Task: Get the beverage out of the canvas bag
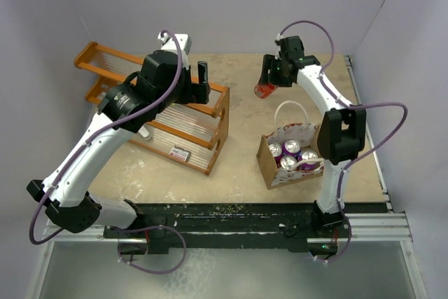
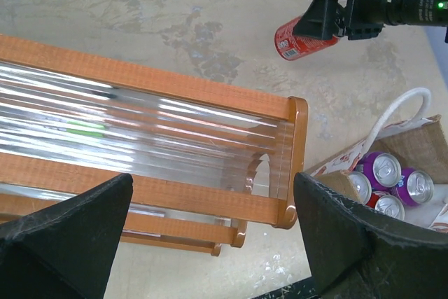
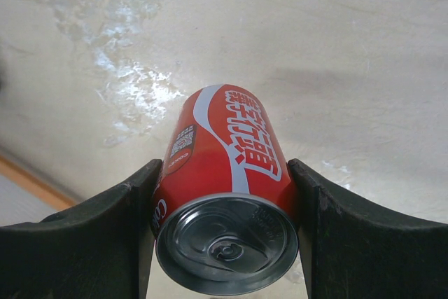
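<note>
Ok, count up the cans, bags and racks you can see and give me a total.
Canvas bag: 1
Cans: 5 (4 in the bag, plus 1 red can in the right gripper)
Wooden rack: 1
Total: 7

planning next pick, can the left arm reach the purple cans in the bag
Probably yes: left gripper open and empty, purple cans exposed in the canvas bag, though the right arm stands close.

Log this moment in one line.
right fingers: shut on red metal drink can | left fingers: open, above orange wooden rack | tan canvas bag: purple cans inside
</note>
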